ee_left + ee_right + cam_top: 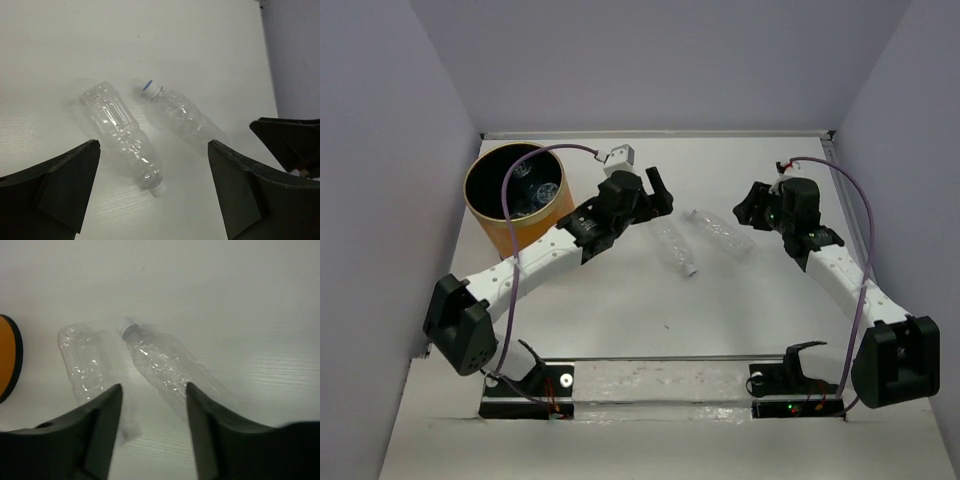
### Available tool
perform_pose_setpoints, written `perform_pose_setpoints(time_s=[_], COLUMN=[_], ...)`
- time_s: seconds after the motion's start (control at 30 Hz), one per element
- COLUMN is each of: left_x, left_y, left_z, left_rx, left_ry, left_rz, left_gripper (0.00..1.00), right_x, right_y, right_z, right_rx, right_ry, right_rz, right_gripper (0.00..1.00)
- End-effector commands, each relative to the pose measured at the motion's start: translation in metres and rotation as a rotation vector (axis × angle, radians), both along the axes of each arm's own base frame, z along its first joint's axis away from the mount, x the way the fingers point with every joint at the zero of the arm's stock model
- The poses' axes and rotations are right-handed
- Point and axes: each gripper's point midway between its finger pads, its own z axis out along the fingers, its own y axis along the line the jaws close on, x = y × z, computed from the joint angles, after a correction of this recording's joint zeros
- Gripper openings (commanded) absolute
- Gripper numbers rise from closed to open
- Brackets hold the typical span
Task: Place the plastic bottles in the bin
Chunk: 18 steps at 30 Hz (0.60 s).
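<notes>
Overall light: bright, even and diffuse, from overhead; the white bench point(650, 310) reads pale grey.
Shadows: soft and short, faint grey smudges beside the clear bottles point(125, 132) in both wrist views.
Glare: small highlights on the ribbed plastic; a dull sheen on the strip point(660, 382) at the bench's near edge.
Top view: sharp throughout; bottles low in contrast.
Left wrist view: crisp; jaws black, nearly detail-free.
Right wrist view: softer, with a hazy bottle point(160, 367); jaws blurred at their edges.
Bin point(485, 225): inside very dark.
</notes>
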Motion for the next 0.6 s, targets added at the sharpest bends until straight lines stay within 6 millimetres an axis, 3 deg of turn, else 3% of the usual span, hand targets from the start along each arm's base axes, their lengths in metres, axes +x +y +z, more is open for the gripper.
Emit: perform_pose_setpoints(time_s=[0.0, 0.1, 0.13, 0.17, 0.27, 0.57], left_x=[0.027, 0.036, 0.038, 0.04, 0.052, 0.076], left_y=[0.0, -0.011, -0.012, -0.012, -0.013, -0.024], left_z=[-0.019, -0.057, -0.066, -0.07, -0.102, -0.148], left_rx=[0.013, 0.062, 0.079, 0.089, 0.172, 0.266], left_ry=[-0.005, 0.065, 0.082, 0.091, 0.138, 0.185], left_rz=[0.155, 0.171, 0.177, 0.19, 0.222, 0.233], left_gripper=[0.99, 0.99, 0.99, 0.99, 0.99, 0.99], right_x=[0.015, 0.031, 0.031, 0.035, 0.041, 0.05], right_y=[0.007, 0.013, 0.013, 0.013, 0.009, 0.026], right_z=[0.018, 0.014, 0.005, 0.012, 0.003, -0.029], right_rx=[-0.088, -0.139, -0.154, -0.185, -0.272, -0.316], right_ry=[0.012, 0.043, 0.063, 0.055, 0.091, 0.183], right_rz=[0.114, 0.186, 0.199, 0.224, 0.27, 0.485], right_gripper=[0.75, 0.87, 0.88, 0.9, 0.93, 0.95])
